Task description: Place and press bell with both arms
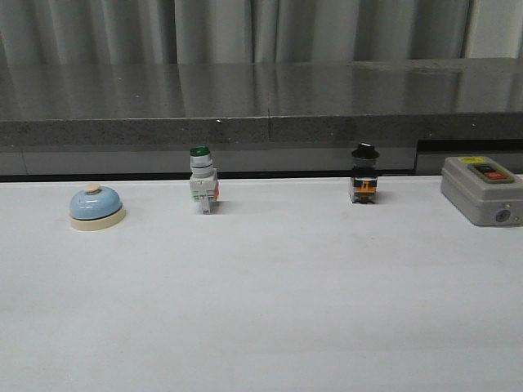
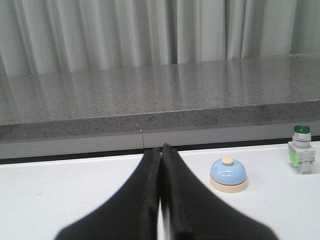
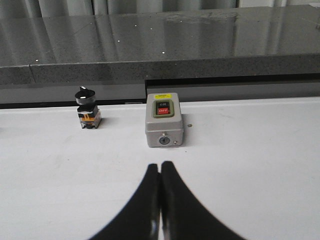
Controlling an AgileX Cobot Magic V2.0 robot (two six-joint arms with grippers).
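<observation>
Bell (image 1: 96,207) upright on table (image 1: 261,310), far left of green switch (image 1: 203,189), untouched and free for pickup; left hand (image 2: 161,150) and right hand (image 3: 160,167) pinched closed, empty, both well short.

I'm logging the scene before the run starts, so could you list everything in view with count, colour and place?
Dome call bell: one, glossy light blue with cream base and button, far left of the white table, at the back.
Push-button switch: one, white body with green cap, right of the bell.
Knob switch: one, black with an orange stripe, right of centre.
Control box: one, grey, with ON and OFF buttons on top, far right.
Stone ledge: one, dark grey speckled, behind the table.
Curtain: grey, pleated, at the back.
Left gripper: black fingers closed, empty, well short of the bell.
Right gripper: black fingers closed, empty, facing the control box.
</observation>
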